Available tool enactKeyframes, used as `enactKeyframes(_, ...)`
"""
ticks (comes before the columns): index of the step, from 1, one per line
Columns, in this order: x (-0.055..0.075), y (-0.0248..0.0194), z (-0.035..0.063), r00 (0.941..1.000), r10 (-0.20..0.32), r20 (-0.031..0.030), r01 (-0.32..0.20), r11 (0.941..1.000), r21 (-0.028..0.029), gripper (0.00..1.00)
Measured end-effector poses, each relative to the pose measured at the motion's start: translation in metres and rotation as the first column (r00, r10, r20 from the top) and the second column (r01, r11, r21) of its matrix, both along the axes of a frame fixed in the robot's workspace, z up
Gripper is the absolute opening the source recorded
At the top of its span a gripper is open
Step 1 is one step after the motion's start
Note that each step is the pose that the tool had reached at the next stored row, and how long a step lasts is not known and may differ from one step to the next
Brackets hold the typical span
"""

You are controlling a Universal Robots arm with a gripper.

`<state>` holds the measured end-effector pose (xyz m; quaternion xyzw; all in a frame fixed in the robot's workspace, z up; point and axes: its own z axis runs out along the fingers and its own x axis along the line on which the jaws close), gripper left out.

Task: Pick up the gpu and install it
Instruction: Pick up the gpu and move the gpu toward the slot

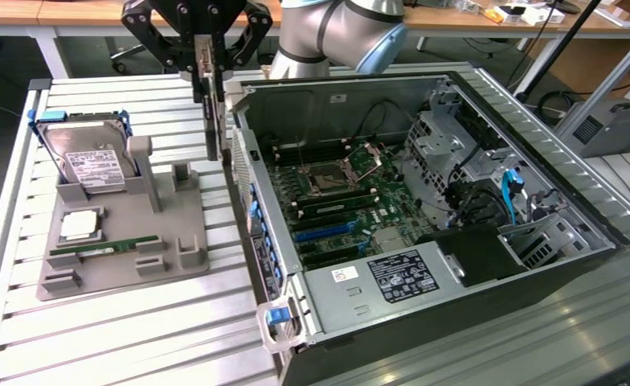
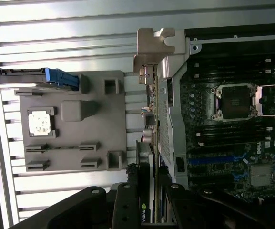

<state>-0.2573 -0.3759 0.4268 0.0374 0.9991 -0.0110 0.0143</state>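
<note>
- The bench [image 1: 132, 338] carries an open computer case [image 1: 572, 241] lying on its side, motherboard [image 1: 337, 201] facing up.
- A grey holder [image 1: 176, 233] sits at the exterior view's left of the case. It has a hard drive [image 1: 90, 161] at its far end and a memory stick [image 1: 106, 247] and a square chip [image 1: 79, 225] nearer.
- The gpu [image 1: 214, 121] hangs upright in the air between holder and case, just beside the case's left wall.
- The gripper [image 1: 212, 64] is narrowed onto the gpu's upper end and carries it.
- Handling, as a judgement: the card looks light and stiff but fragile. It is best held by its flat faces, away from the contact edge and metal bracket [image 2: 154, 43].
- The case wall is closest in the way, and loose cables [image 1: 508, 193] lie well to the right.
</note>
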Motion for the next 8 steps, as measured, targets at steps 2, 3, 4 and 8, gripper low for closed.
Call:
enactKeyframes(2,0.0014,0.0,0.0,1.0,0.0,0.0,0.0,1.0,-0.0004,0.27)
enactKeyframes(3,0.002,0.0,0.0,1.0,0.0,0.0,0.0,1.0,-0.0006,0.27)
enactKeyframes(4,0.0028,0.0,0.0,1.0,0.0,0.0,0.0,1.0,-0.0009,0.27)
enactKeyframes(8,0.0054,0.0,0.0,1.0,0.0,0.0,0.0,1.0,-0.002,0.27)
